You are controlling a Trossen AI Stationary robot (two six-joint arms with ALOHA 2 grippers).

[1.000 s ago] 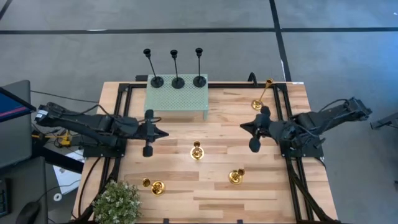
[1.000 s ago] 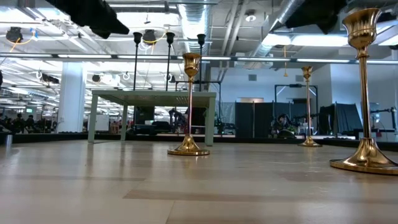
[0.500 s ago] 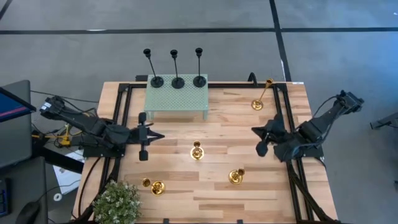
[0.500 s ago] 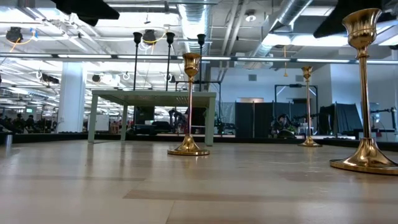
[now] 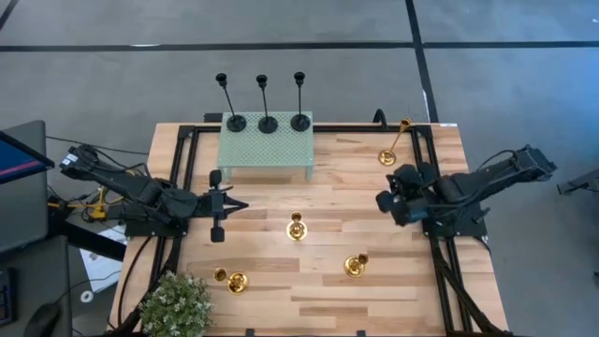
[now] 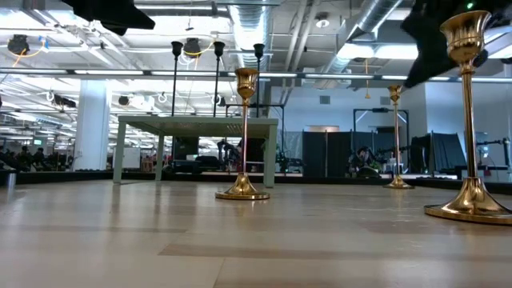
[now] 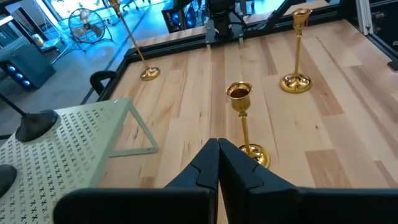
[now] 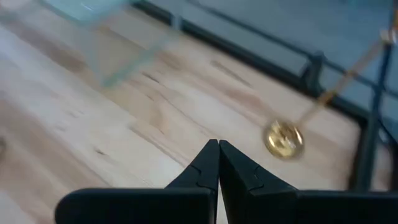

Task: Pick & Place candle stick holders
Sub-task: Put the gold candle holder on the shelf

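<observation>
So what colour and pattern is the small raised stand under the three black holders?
Pale mint green stand, perforated with small cross-shaped holes; clearest in the left wrist view.

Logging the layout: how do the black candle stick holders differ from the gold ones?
The black holders are matte and stand in a row on the green perforated stand; the gold holders are shiny and scattered over the wooden table. Both kinds have round bases and thin stems.

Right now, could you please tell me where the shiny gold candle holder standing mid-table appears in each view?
High view: the shiny gold candle holder stands at the table's centre.
Low view: left of centre, in front of the pale green perforated stand.
Left wrist view: the nearest holder, mid-picture.
Right wrist view: not in it.
Shared landmark: the green stand.
</observation>
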